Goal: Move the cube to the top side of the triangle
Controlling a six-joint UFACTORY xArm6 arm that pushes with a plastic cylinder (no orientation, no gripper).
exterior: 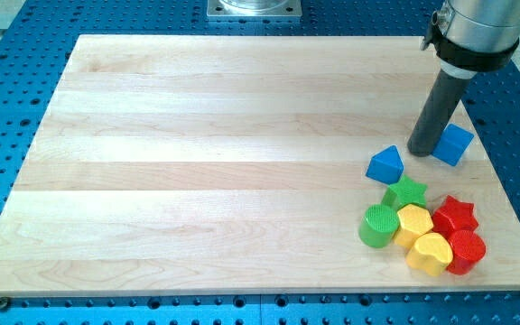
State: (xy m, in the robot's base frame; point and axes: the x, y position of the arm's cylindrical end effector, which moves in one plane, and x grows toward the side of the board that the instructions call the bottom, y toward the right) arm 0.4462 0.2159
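Note:
A blue cube (pixel 454 143) sits near the board's right edge. A blue triangle (pixel 385 164) lies to its lower left, a short gap away. My tip (pixel 422 150) rests on the board between them, touching or almost touching the cube's left side and just up and right of the triangle. The rod rises toward the view's top right.
A cluster sits at the lower right: a green star (pixel 406 191), a green cylinder (pixel 378 226), a yellow block (pixel 414 223), a yellow heart (pixel 430 254), a red star (pixel 455 215) and a red cylinder (pixel 466 250). The wooden board (pixel 197 162) lies on a blue perforated table.

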